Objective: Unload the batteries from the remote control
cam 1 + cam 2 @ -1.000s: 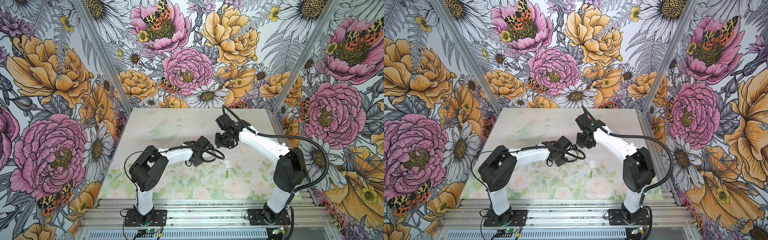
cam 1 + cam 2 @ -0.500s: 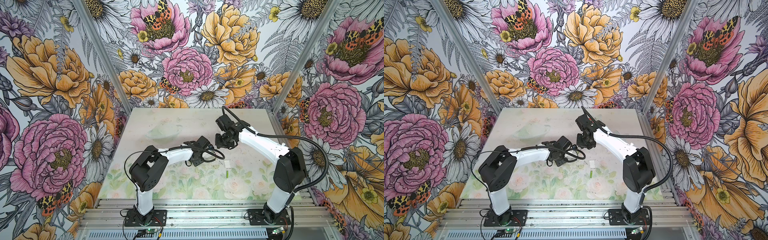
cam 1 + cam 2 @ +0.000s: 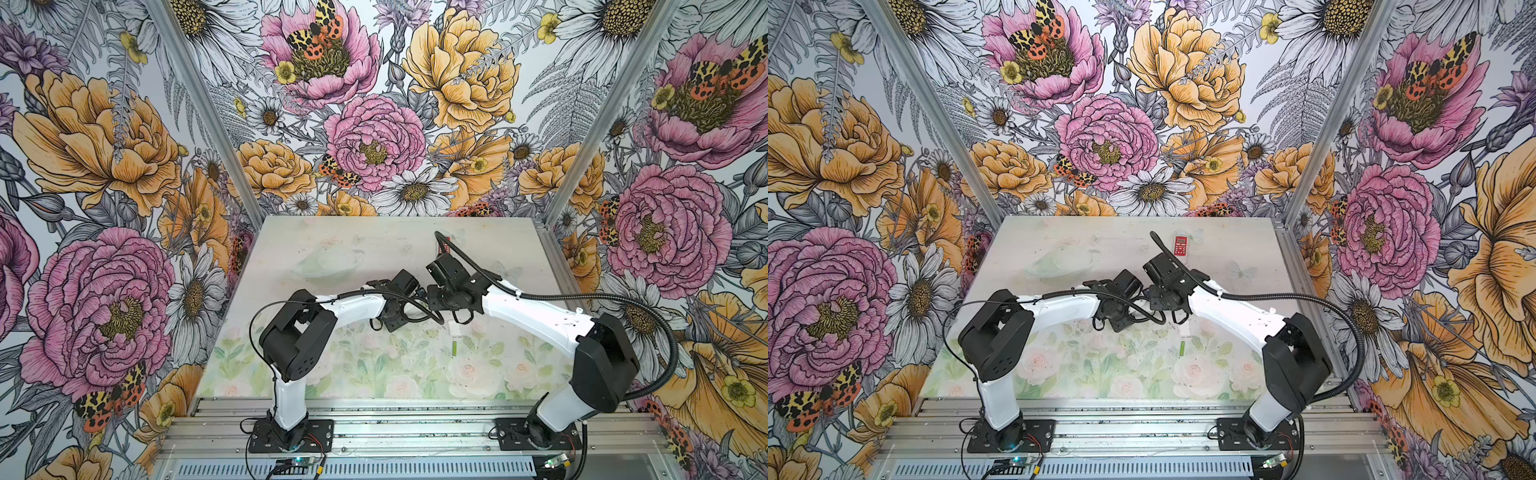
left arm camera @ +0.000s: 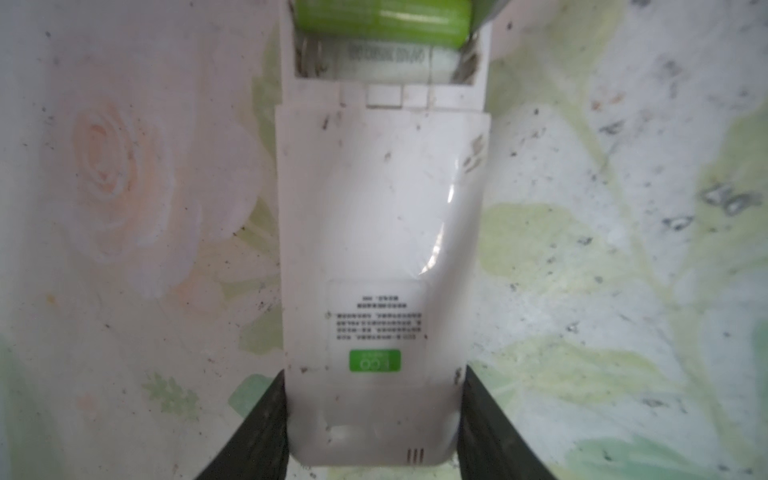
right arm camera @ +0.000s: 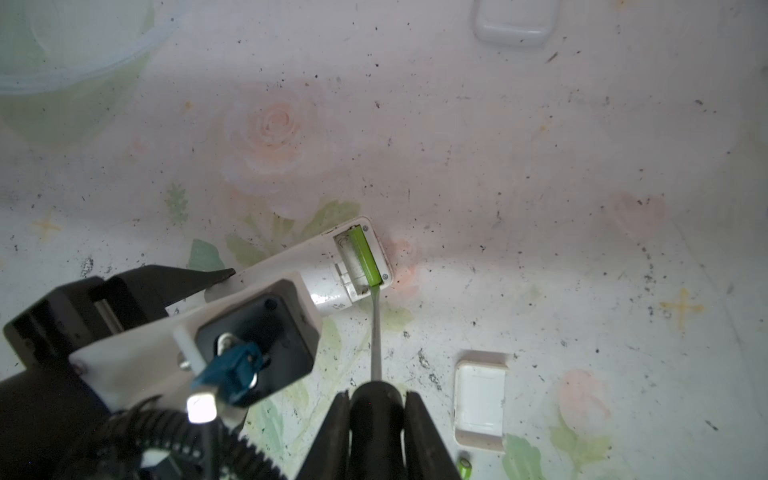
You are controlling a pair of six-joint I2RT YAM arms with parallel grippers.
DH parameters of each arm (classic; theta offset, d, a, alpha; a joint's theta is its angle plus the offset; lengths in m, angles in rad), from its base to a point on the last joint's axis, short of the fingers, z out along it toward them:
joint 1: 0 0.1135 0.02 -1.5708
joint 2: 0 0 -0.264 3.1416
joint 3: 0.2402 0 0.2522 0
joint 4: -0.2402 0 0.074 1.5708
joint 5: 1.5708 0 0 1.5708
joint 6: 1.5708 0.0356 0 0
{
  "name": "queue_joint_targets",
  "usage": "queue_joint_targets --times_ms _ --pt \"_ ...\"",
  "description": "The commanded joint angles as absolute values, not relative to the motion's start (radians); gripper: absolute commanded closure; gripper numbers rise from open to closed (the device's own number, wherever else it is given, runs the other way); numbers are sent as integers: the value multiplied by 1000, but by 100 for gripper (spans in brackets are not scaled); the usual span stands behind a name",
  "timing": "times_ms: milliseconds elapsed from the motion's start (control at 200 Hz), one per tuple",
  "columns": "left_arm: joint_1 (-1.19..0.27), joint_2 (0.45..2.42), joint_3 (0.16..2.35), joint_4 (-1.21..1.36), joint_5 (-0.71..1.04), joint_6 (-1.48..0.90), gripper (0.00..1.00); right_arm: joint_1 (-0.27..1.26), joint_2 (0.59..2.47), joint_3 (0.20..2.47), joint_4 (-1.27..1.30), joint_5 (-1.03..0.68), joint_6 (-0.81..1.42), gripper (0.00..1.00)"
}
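Tabletop (image 3: 353, 374) printed with pale roses carries, nearest the arm bases and right of centre, a loose green battery (image 3: 454, 348). A white battery cover (image 3: 455, 330) lies flat just beyond it.

Farther in, at mid-table, the two wrists meet and hide what they work on in both top views. The wrist cameras show it. The left gripper (image 4: 372, 415), reaching in from the left, is clamped on the sides of one end of the white remote control (image 4: 382, 228), which lies back-up on the table. The battery bay at its other end is uncovered, and a seated green battery (image 5: 365, 257) rests there. The right gripper (image 5: 376, 415) is clenched on the black handle of a screwdriver (image 5: 376, 332), whose metal tip meets the end of the seated green battery at the bay's edge.

Beyond the arms, a clear bowl (image 3: 326, 266) sits left of centre. A small red handset (image 3: 1180, 245) lies farthest back, right of centre.
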State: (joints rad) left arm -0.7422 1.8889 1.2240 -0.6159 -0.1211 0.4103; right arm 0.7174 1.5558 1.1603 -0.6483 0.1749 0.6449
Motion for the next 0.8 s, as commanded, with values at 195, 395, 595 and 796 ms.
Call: queue_joint_targets --times_ms 195,395,595,796 --pt "-674 1939 1326 -705 263 392 100 752 1430 792 -51 222 678 100" --pt "-628 1937 1335 -718 399 370 100 757 1409 636 259 214 697 100" --pt "-612 1945 1326 -725 460 350 100 758 1444 617 383 198 684 100" --pt "-594 1953 1322 -728 497 327 100 752 1473 595 490 197 692 100"
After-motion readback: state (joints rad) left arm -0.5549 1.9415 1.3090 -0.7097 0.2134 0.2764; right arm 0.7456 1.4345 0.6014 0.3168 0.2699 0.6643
